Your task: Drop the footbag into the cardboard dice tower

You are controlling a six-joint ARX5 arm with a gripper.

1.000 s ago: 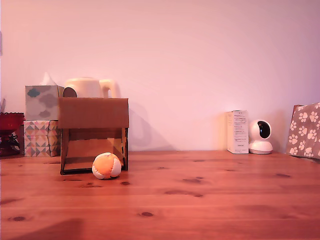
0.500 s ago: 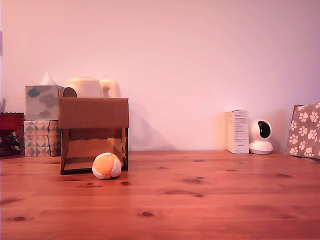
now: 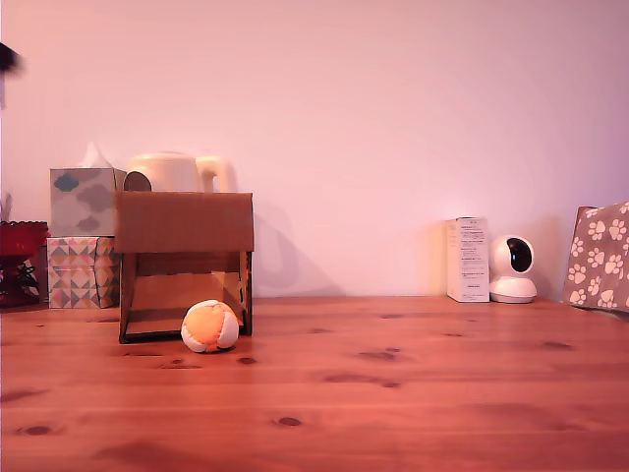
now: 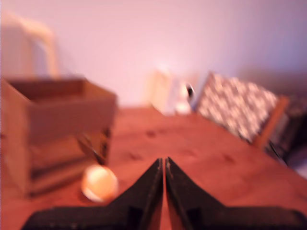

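A wooden bench (image 3: 413, 393) runs to a pale wall. Taking the white box (image 3: 467, 259) as landmark: a white dome camera (image 3: 512, 268) stands just beside it on the exterior view's right, a paw-print bag (image 3: 600, 258) farther right. Well to its left, two stacked tissue boxes (image 3: 83, 236), a cream jug (image 3: 177, 171) and a red bowl (image 3: 20, 239).

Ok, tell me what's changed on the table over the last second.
Hardly anything. A dark blurred shape has appeared at the exterior view's upper left edge, and the shadow on the table's near edge has faded. The footbag still lies at the cardboard dice tower's lower opening; nothing was gripped or released.
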